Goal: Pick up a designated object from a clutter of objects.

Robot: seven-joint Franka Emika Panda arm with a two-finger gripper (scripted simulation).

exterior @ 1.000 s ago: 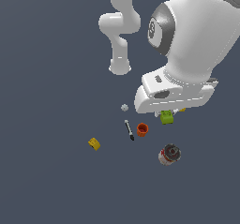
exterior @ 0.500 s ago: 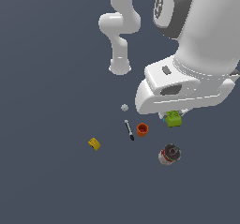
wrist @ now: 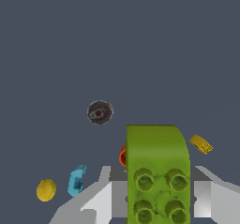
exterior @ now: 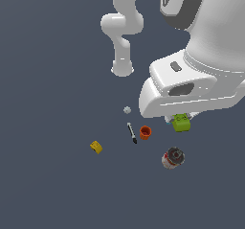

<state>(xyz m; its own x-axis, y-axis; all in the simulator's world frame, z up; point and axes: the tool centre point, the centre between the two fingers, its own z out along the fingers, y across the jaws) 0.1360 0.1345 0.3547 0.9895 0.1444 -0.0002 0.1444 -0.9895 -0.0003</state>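
The designated object, a lime-green studded brick [wrist: 158, 171], sits between my gripper's [wrist: 157, 197] fingers and fills the near part of the wrist view. In the exterior view the green brick [exterior: 181, 123] hangs just under the white hand, raised off the floor. The gripper [exterior: 182, 120] is shut on it, and its fingers are mostly hidden behind the hand there. Below lie the clutter of objects: orange cup [exterior: 145, 132], pen [exterior: 132, 133], red-white can [exterior: 173, 157], yellow block [exterior: 96, 147], tiny grey ball [exterior: 127, 110].
The wrist view also shows a cyan block [wrist: 76, 180], a yellow ball [wrist: 46, 190], the can [wrist: 100, 112] seen from above, the yellow block [wrist: 201, 144] and a sliver of the orange cup [wrist: 123, 156]. The arm's base [exterior: 122, 70] stands at the back.
The hand has risen with the green brick in it, moving toward the exterior view's right. The items on the floor have stayed in place.
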